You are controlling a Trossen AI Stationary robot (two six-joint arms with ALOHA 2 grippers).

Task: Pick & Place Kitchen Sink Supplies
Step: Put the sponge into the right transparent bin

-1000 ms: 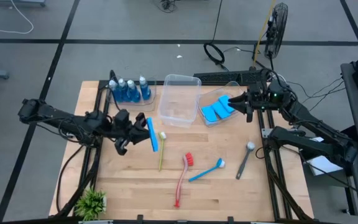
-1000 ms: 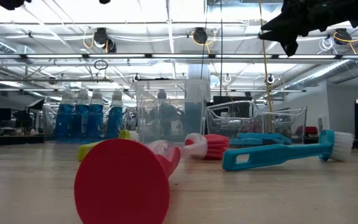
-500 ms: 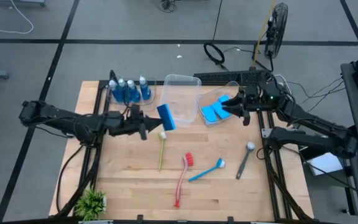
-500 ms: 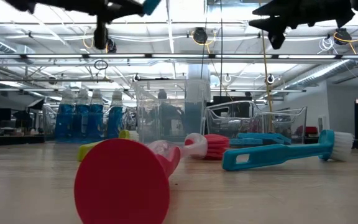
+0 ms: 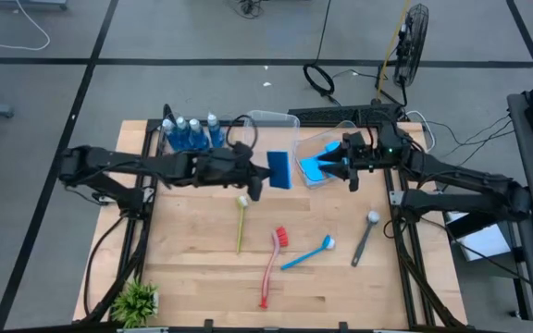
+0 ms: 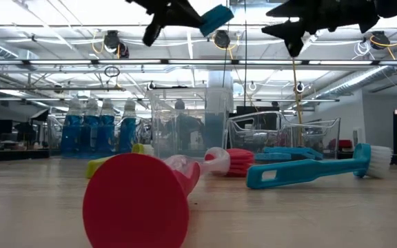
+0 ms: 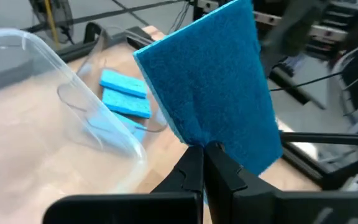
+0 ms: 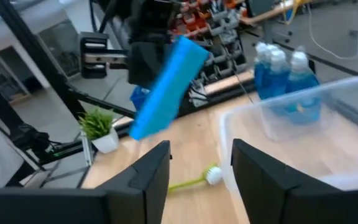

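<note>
My left gripper (image 5: 265, 173) is shut on a flat blue sponge (image 5: 279, 169), carried high over the right rim of the middle clear tub (image 5: 268, 139); the sponge (image 6: 216, 19) also shows at the top of the low view. My right gripper (image 5: 333, 166) is open and hovers above the right-hand tub (image 5: 342, 129), which holds blue sponges (image 5: 317, 166). Blue bottles (image 5: 192, 132) stand in a tub at the far left. The yellow-green (image 5: 241, 222), red (image 5: 273, 264), blue (image 5: 307, 252) and grey (image 5: 365, 237) brushes lie flat on the table. My left gripper pinches the blue sponge between its two fingers at one long edge (image 7: 207, 140). The fingers (image 7: 188, 171) come roughly level from the table's left. The sponge is lifted clear of the table and stands up past the fingertips, its broad face (image 7: 210, 81) toward the wrist camera.
A small green plant (image 5: 137, 301) stands at the table's near left corner. The two arms are close together above the tubs. A black fan (image 5: 413, 32), cables and a keyboard lie beyond the far edge. The red brush's round end (image 6: 135, 207) fills the low view's foreground.
My left gripper has carried the sponge down and toward the table's right and far side, from left of the yellow-green brush to the middle tub's right rim; the sponge has turned about on the way. My right gripper has shifted toward the table's left, over the sponge tub.
</note>
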